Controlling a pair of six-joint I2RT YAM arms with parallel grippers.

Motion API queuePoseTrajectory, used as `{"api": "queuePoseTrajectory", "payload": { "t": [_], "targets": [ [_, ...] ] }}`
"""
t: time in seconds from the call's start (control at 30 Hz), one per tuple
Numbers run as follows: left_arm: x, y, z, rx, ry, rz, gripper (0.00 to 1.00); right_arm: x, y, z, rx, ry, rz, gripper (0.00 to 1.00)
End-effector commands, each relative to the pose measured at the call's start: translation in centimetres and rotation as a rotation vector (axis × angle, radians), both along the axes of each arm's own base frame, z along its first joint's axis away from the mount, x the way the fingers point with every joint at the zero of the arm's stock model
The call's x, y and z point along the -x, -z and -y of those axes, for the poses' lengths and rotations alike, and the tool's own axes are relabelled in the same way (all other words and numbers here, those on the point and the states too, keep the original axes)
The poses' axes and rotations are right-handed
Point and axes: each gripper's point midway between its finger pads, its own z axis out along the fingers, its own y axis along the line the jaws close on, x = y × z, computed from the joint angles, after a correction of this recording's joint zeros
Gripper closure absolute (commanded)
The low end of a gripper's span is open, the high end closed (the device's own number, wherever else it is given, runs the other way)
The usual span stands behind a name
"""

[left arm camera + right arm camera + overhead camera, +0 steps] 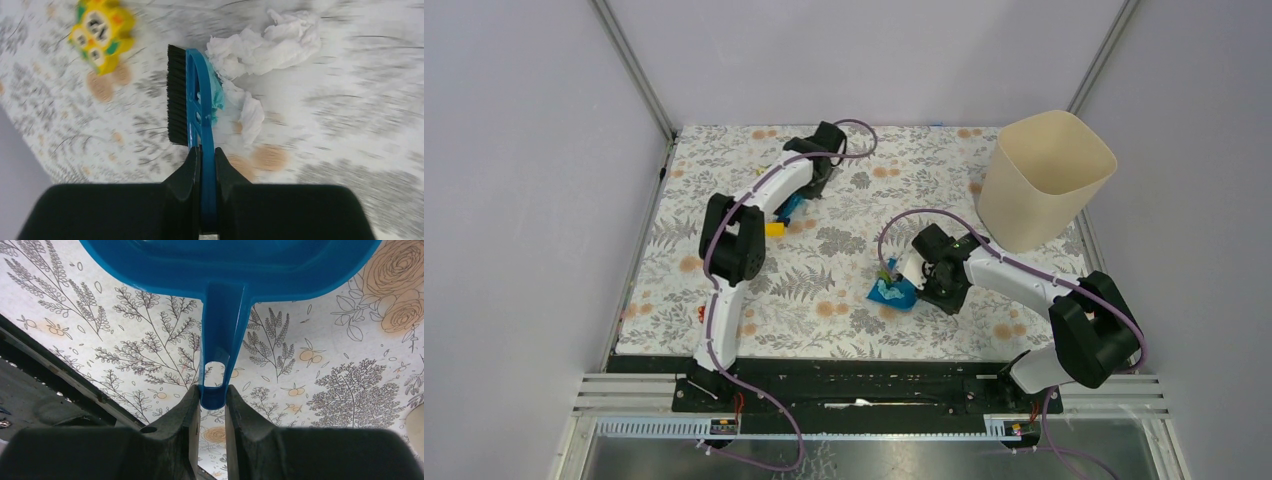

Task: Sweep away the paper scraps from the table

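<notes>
Left gripper [206, 156] pinches the blue brush [192, 100] by its handle, bristles out ahead. The paper scraps [265, 45] lie just ahead and right, beside the brush's back. Right gripper [212, 396] clamps the dustpan [230, 265] handle, pan low over the table [345, 390], likely waiting to catch them.

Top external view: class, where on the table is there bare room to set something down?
Free: the far middle of the table, between the left arm and the bin; also the near strip between the left arm and the dustpan. Crowded: around the brush, beside the yellow cube and paper scraps.
</notes>
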Motion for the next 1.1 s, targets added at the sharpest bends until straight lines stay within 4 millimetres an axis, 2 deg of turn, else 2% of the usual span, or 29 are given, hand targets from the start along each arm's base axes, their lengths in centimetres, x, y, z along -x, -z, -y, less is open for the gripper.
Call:
{"api": "queuePoseTrajectory", "payload": {
  "t": [0.0, 0.17, 0.37, 0.47, 0.53, 0.63, 0.7, 0.8, 0.87, 0.97, 1.07],
  "targets": [
    [2.9, -1.3, 9.4, 0.248, 0.213, -0.06, 1.0, 0.1, 0.2, 0.9, 0.054, 0.007, 0.013, 0.99],
    [6.5, -2.6, 13.9, 0.303, 0.315, -0.117, 1.0, -0.1, -0.1, 1.7, 0.091, 0.014, 0.038, 0.99],
    [14.4, -2.7, 18.0, 0.435, 0.399, -0.319, 1.0, -0.3, 0.2, 1.8, 0.117, 0.047, 0.032, 0.99],
    [17.4, -3.3, 18.9, 0.46, 0.423, -0.373, 1.0, -0.6, 0.5, 1.9, 0.14, 0.063, 0.028, 0.99],
    [19.2, -4.4, 19.3, 0.497, 0.435, -0.393, 1.0, -0.9, 0.5, 1.9, 0.152, 0.072, 0.033, 0.99],
    [21.6, -6.3, 19.7, 0.559, 0.451, -0.419, 1.0, -1.3, 0.4, 1.9, 0.157, 0.077, 0.044, 0.99],
    [22.7, -8.4, 20.2, 0.636, 0.468, -0.416, 1.0, -1.4, 0.3, 1.7, 0.153, 0.078, 0.047, 0.99],
    [23.1, -11.5, 20.6, 0.725, 0.488, -0.342, 1.0, -1.5, 0.2, 1.4, 0.138, 0.079, 0.045, 0.99],
    [22.3, -12.8, 20.0, 0.711, 0.464, -0.266, 1.0, -1.5, 0.1, 1.4, 0.133, 0.081, 0.046, 0.99],
    [20.0, -13.6, 17.8, 0.599, 0.383, -0.136, 1.0, -1.2, 0.1, 1.4, 0.127, 0.076, 0.046, 0.99],
    [16.9, -13.0, 14.2, 0.381, 0.256, -0.017, 1.0, -1.0, 0.0, 1.6, 0.121, 0.074, 0.052, 0.99]
  ]
}}
